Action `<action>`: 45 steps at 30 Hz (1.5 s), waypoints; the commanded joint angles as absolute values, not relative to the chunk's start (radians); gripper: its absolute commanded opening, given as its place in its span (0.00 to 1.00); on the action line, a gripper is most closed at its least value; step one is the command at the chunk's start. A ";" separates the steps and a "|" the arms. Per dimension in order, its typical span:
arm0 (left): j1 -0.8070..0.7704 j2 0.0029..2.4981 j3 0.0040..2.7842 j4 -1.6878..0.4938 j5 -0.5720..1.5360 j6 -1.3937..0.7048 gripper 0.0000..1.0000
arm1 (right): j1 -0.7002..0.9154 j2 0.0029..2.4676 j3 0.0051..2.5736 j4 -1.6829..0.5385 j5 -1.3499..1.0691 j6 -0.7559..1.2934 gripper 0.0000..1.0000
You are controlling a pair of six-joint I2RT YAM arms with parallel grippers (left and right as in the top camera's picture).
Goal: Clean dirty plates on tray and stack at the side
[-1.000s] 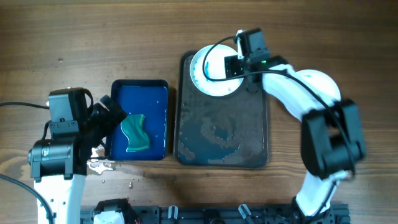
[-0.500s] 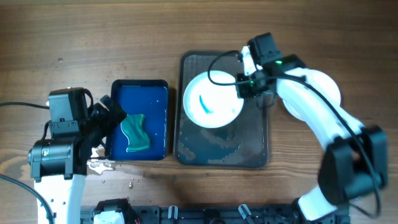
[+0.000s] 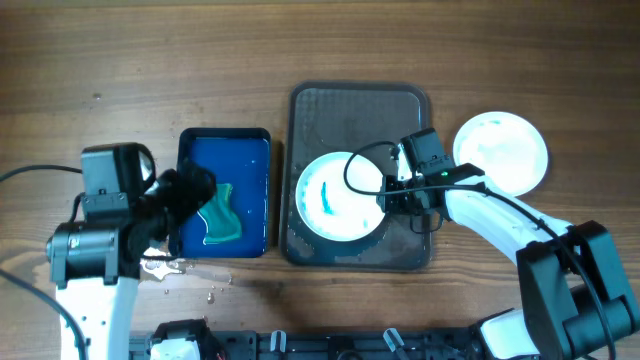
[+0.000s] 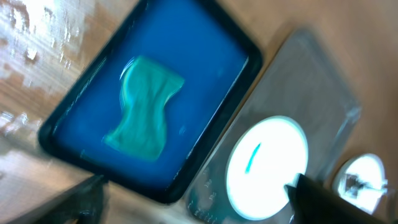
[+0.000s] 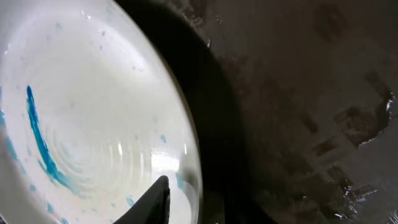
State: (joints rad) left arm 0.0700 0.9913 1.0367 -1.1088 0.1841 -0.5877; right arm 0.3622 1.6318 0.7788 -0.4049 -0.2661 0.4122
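Observation:
A white plate [image 3: 335, 197] with a blue-teal smear lies on the near left part of the dark tray [image 3: 400, 120]. In the right wrist view the plate [image 5: 93, 124] fills the left side, above the wet tray [image 5: 298, 93]. My right gripper [image 3: 393, 190] straddles the plate's right rim. One finger [image 5: 158, 202] is over the plate's inside and the other is hidden, so its hold is unclear. A second plate [image 3: 500, 152] lies on the table to the right of the tray. My left gripper [image 3: 188, 195] hangs open and empty over the left side of the blue tray.
A blue tray [image 3: 258, 140] holding a green sponge [image 3: 220, 215] stands left of the dark tray, also in the left wrist view [image 4: 205, 162] with the sponge [image 4: 143, 106]. Water drops [image 3: 165, 265] lie on the table near the left arm.
My right gripper brought the plate from the tray's far end down to its near left part, smear facing up. My left gripper shifted slightly right over the blue tray.

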 commanded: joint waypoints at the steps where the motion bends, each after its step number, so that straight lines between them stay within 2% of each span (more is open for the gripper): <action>1: 0.014 1.079 1.045 -1.193 0.083 -0.582 0.89 | 0.367 1.629 0.772 -0.404 -0.267 0.344 0.31; 2: 0.007 1.110 1.045 -1.213 0.070 -0.579 1.00 | 0.367 1.629 0.772 -0.404 -0.267 0.344 0.31; 3: 0.006 1.137 1.046 -1.221 0.076 -0.579 1.00 | 0.367 1.629 0.772 -0.405 -0.267 0.344 0.31; 4: 0.006 1.153 1.045 -1.213 0.070 -0.580 0.97 | 0.367 1.629 0.772 -0.405 -0.267 0.344 0.31; 5: 0.001 1.180 1.041 -1.189 0.068 -0.580 0.90 | 0.367 1.629 0.772 -0.405 -0.267 0.353 0.31; 9: -0.039 1.358 0.933 -1.034 -0.013 -0.617 0.76 | 0.367 1.629 0.772 -0.408 -0.268 0.396 0.31; 10: -0.041 1.408 0.912 -0.986 0.007 -0.616 0.67 | 0.367 1.629 0.772 -0.409 -0.271 0.396 0.31; 11: -0.054 1.479 0.899 -0.927 0.022 -0.614 0.53 | 0.367 1.629 0.772 -0.408 -0.271 0.395 0.31; 12: -0.069 1.522 0.899 -0.899 0.019 -0.614 0.46 | 0.367 1.629 0.772 -0.406 -0.270 0.395 0.31; 14: -0.096 1.610 0.899 -0.859 -0.048 -0.631 0.44 | 0.367 1.629 0.772 -0.404 -0.271 0.396 0.31; 15: -0.102 1.650 0.899 -0.857 -0.087 -0.657 0.40 | 0.367 1.629 0.772 -0.408 -0.271 0.396 0.31; 17: -0.104 1.731 0.899 -0.828 -0.067 -0.661 0.08 | 0.367 1.629 0.772 -0.415 -0.271 0.395 0.31; 18: -0.105 1.750 0.899 -0.815 -0.051 -0.658 0.04 | 0.367 1.628 0.772 -0.417 -0.271 0.395 0.31; 25: -0.105 1.578 0.954 -0.917 -0.017 -0.632 0.04 | 0.367 1.474 0.780 -0.467 -0.254 0.393 0.31; 30: -0.159 1.626 0.842 -0.703 -0.043 -0.633 0.04 | 0.367 1.456 0.778 -0.477 -0.202 0.393 0.32; 32: -0.162 1.665 0.811 -0.701 -0.043 -0.633 0.04 | 0.367 1.477 0.778 -0.484 -0.194 0.393 0.34; 35: -0.159 1.655 0.841 -0.763 -0.043 -0.606 0.04 | 0.367 1.499 0.778 -0.483 -0.172 0.394 0.38; 41: -0.168 1.560 1.169 -1.079 0.031 -0.605 0.04 | 0.368 1.500 0.777 -0.472 -0.172 0.373 0.41; 45: -0.204 1.512 1.292 -1.112 0.102 -0.572 0.04 | 0.368 1.567 0.777 -0.439 -0.172 0.370 0.41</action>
State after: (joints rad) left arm -0.1677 1.5631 1.2182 -1.1084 0.0334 -0.6086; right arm 0.3622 1.5009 0.7784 -0.4641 -0.1852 0.3897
